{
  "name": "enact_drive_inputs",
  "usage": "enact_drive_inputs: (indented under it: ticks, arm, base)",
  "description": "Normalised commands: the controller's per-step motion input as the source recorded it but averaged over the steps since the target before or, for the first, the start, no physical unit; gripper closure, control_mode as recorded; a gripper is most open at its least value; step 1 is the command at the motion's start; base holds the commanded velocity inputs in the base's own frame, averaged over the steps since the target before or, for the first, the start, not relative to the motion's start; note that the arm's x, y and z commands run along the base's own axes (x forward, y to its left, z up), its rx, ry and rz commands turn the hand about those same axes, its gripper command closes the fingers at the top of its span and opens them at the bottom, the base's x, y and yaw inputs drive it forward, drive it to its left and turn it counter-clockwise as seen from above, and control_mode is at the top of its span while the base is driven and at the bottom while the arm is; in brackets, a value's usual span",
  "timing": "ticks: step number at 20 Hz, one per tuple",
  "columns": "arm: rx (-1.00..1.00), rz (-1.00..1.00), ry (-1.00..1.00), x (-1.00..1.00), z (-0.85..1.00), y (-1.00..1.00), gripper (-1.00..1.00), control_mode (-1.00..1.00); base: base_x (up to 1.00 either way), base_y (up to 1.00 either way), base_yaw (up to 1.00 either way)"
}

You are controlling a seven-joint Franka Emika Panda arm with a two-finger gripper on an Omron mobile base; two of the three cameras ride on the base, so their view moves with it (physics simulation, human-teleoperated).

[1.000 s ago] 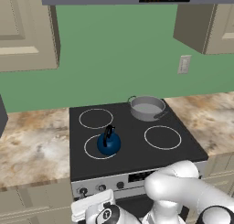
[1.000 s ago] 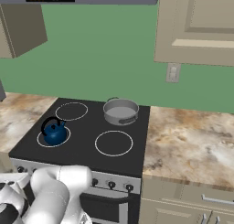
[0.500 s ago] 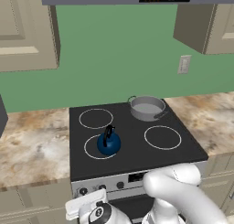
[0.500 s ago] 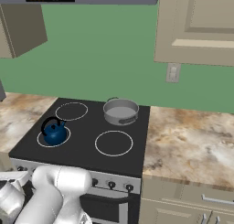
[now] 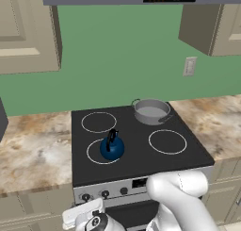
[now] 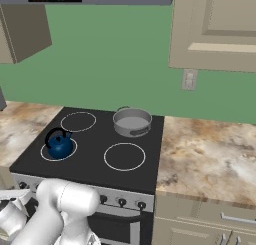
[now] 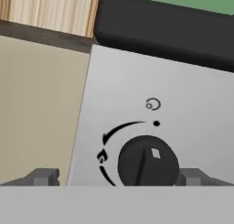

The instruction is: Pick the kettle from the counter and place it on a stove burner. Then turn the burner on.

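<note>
Your arm has sunk toward the stove front; gripper (image 7: 114, 176), fingers spread, brackets the knob (image 7: 147, 161) to turn it. The kettle (image 5: 112, 148) sits on the front-left stove burner (image 5: 94, 152).

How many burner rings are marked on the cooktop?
4: back left, empty; front left, under the kettle; front right, empty; back right, mostly hidden beneath the pot.

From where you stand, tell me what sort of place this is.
A rendered home kitchen: a black cooktop carries a kettle and a pot, stone-look counter runs alongside, and cabinets hang on the green wall.
</note>
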Motion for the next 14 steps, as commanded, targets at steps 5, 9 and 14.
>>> enact_drive_inputs:
  ticks: [5, 9, 14]
  arm:
    - [-0.02, 0.0, 0.0, 0.0, -0.31, 0.0, -1.0, -1.0]
    - [0.0, 0.0, 0.0, 0.0, 0.0, 0.0, -1.0, -1.0]
    - [0.0, 0.0, 0.0, 0.0, 0.0, -0.01, -1.0, -1.0]
  base:
    - [0.0, 0.0, 0.0]
    - [0.0, 0.0, 0.0]
    - [0.0, 0.0, 0.0]
